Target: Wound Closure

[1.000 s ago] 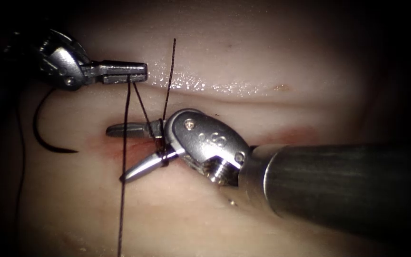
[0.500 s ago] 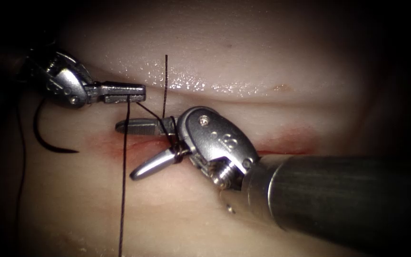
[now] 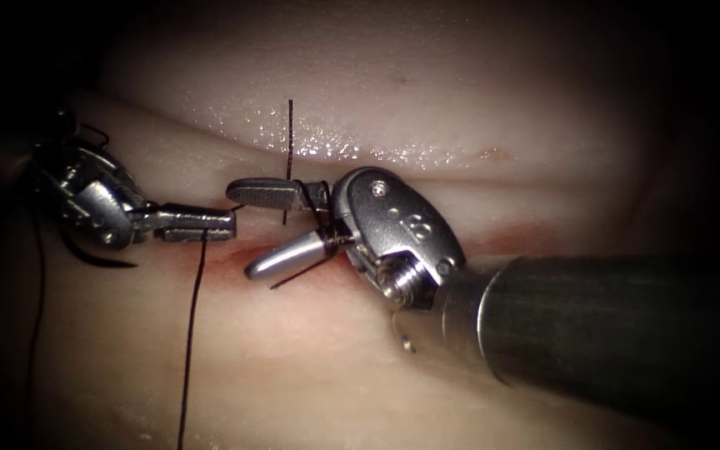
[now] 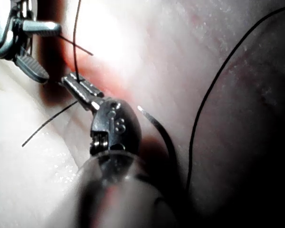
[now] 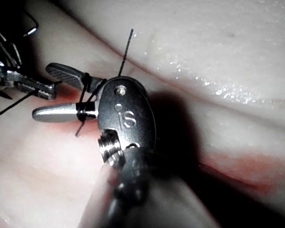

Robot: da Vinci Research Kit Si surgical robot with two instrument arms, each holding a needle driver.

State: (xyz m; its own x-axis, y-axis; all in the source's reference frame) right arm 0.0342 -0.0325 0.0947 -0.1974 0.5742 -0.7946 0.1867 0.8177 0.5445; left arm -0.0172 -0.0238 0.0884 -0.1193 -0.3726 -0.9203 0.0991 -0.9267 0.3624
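Since the earlier frames, the left tool (image 3: 210,223) had dropped nearer and leftward, and the right tool (image 3: 272,229) had shifted right and farther. Left jaws were clamped on the thin dark thread (image 3: 191,333), which ran down toward the near edge. Right jaws stood wide apart, gripping nothing, with thread wound around their bases. The curved black needle (image 3: 97,258) lay on the glossy pale tissue (image 3: 293,367), left of the reddened cut (image 3: 235,254), partly hidden behind the left tool.
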